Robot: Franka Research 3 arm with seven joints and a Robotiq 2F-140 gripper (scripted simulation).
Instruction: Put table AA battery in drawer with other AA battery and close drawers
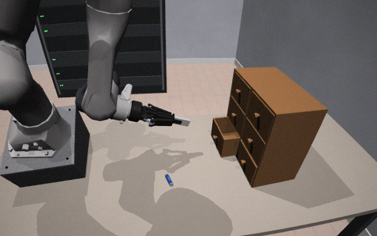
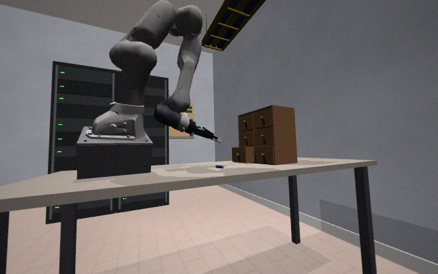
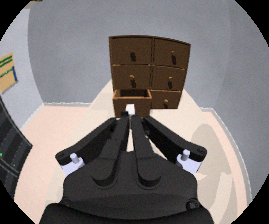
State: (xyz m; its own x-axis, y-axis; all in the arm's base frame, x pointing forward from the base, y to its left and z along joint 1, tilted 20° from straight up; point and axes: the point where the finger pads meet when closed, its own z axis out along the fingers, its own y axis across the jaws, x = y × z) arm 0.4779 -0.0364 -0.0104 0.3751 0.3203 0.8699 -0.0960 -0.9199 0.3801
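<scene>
A brown chest (image 1: pixel 283 96) (image 2: pixel 282 132) (image 3: pixel 151 50) with six drawers stands at the right of the table. Its bottom left drawer (image 1: pixel 225 139) (image 2: pixel 238 153) (image 3: pixel 130 98) is pulled partly out; what it holds does not show. The other drawers are pushed in. A blue AA battery (image 1: pixel 169 179) (image 2: pixel 219 166) lies on the table in front of the chest, to its left. My gripper (image 1: pixel 183 121) (image 2: pixel 217 139) (image 3: pixel 130 110) is shut and empty. It points slanting down toward the open drawer, a little way short of it and above the table.
The robot's base block (image 1: pixel 46 164) (image 2: pixel 113 156) stands at the table's left. A dark server rack (image 1: pixel 104 43) (image 2: pixel 77 102) stands behind the table. The table's edges (image 1: pixel 359 211) run close to the chest's right side.
</scene>
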